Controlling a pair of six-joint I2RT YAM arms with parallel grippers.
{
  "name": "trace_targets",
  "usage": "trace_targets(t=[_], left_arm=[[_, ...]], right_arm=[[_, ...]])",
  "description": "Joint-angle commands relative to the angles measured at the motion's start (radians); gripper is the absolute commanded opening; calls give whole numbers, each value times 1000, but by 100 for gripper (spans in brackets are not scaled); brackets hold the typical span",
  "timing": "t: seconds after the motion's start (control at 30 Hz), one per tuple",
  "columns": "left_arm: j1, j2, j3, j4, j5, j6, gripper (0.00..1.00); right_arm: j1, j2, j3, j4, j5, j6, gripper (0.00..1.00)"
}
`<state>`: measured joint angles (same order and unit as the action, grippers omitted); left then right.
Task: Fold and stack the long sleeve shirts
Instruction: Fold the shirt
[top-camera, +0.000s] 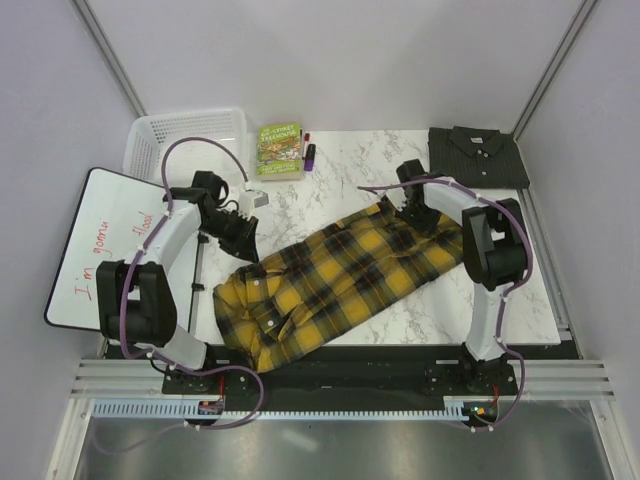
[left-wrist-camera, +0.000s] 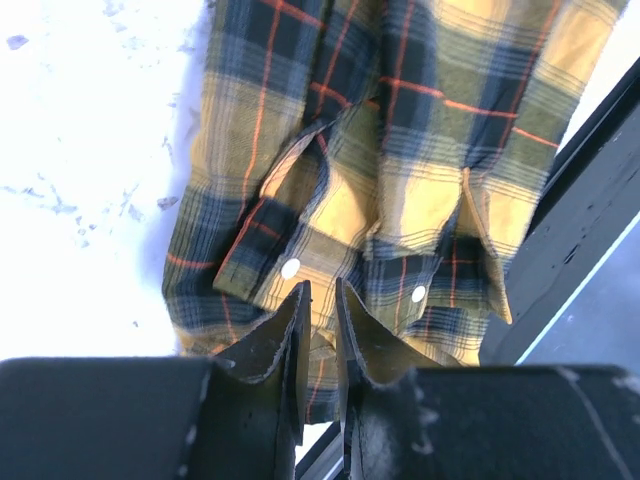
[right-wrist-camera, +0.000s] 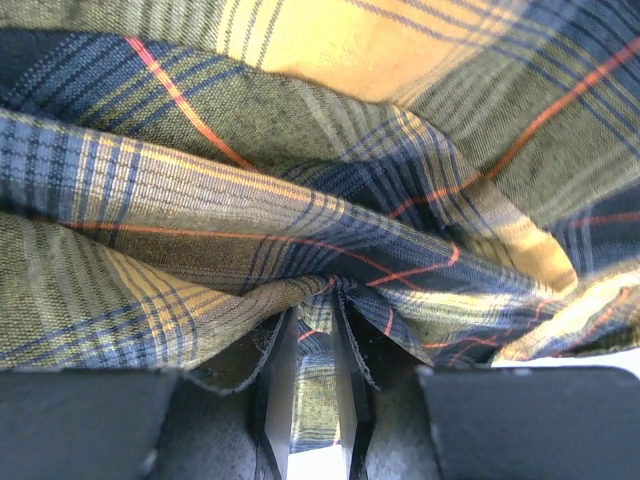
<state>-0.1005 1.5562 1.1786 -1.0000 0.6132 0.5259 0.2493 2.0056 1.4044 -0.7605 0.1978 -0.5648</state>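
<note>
Left gripper (left-wrist-camera: 320, 300) jaws down to a thin slit, empty above the edge of the yellow-and-black plaid cloth shirt with thin red lines (top-camera: 330, 280); a strip of plaid shows in the gap between the black fingers (left-wrist-camera: 285, 345). Right gripper (right-wrist-camera: 315, 305) also nearly closed, nipping a bunched fold of the same shirt, with creases fanning out from the pinch. From the top camera the left gripper (top-camera: 245, 242) sits at the shirt's far-left edge and the right gripper (top-camera: 415, 215) at its far-right end. The plaid shirt lies spread on the white marble-pattern table top (top-camera: 340, 170), long axis diagonal, from near-left by the left arm's base up to far-right. The chest end, with pocket flaps and white snap buttons (left-wrist-camera: 291, 268), is at near-left and hangs a bit over the table's near edge. The other end points far-right. Cloth is rumpled, not flat. The plain dark charcoal grey collared shirt (top-camera: 478, 155) lies folded in the far-right corner, collar away from the arms, well apart from the plaid. White plastic slatted basket (top-camera: 185, 140) at far-left, green paperback book (top-camera: 279, 150) beside it, and small markers (top-camera: 309, 153) just right of the book. White dry-erase board with red writing (top-camera: 100, 245) lies left of the left arm, on the left side of the table.
</note>
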Motion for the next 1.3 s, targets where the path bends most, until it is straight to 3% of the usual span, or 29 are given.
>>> trace_targets(t=[0.0,0.13,0.23,0.33,0.5,0.7,0.77,0.9,1.27], left_arm=[[60,-38,-14,-6,92,49,22],[73,-24,-25,-6,102,60,22],[74,-28,-34,-9,106,68,23],[74,-30,-43,-9,92,80,23],[74,-31,-34,-6,102,80,24],[74,-25,-34,27,103,52,24],[74,-22,-28,35,102,39,24],[74,-28,-13,37,105,19,24],[81,-88,-63,38,69,63,26]], right_arm=[[108,129,169,104,25,-1,28],[195,237,359,131,86,-15,30],[197,321,623,119,138,5,33],[176,303,686,80,100,34,36],[159,86,500,70,71,72,40],[127,-47,271,-2,-145,241,37],[128,-44,214,-5,-227,307,36],[128,4,171,27,-239,339,34],[122,203,280,133,-25,243,27]])
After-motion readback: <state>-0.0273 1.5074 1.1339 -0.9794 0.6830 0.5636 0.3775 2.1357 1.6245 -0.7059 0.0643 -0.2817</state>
